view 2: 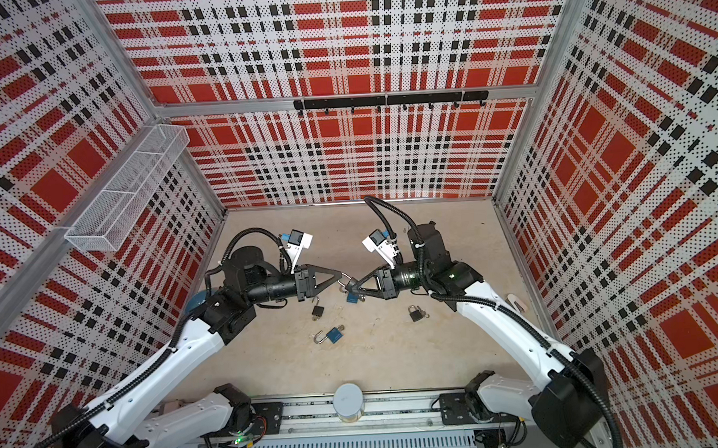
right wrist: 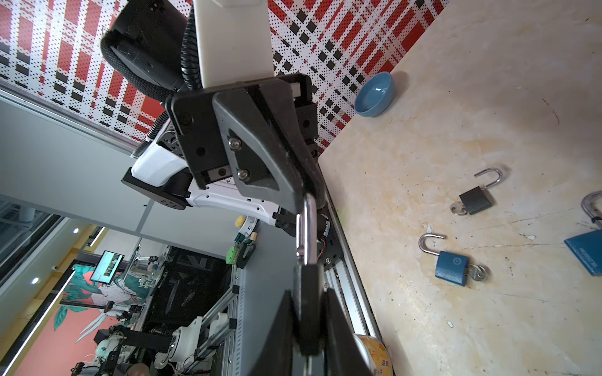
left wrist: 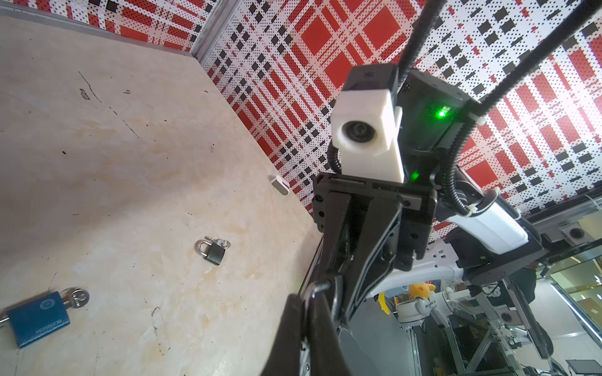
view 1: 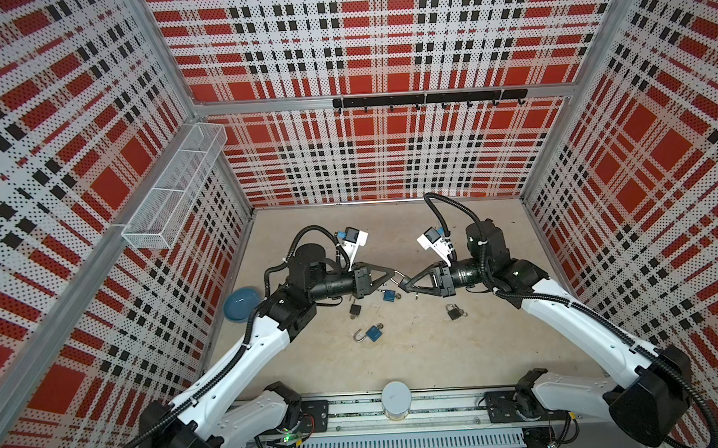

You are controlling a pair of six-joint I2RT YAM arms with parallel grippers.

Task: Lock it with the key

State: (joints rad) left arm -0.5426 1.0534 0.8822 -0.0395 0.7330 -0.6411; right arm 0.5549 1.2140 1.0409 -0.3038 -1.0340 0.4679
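1. Black padlock (right wrist: pixel 308 293) hung above the desk's (view 1: pixel 438 354) middle, right pincer (view 1: pixel 405 284) clamping its body.
2. Left pincer (view 1: pixel 394 272) pinched the steel shackle (right wrist: pixel 309 224).
3. I feared misaligned pushing would twist it loose.

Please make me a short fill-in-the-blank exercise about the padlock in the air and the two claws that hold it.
1. The right claw is shut on the ___ body of the lifted padlock.
2. The left claw pinches that padlock's ___.
3. The bowl is coloured ___.

Missing words: black; shackle; blue.
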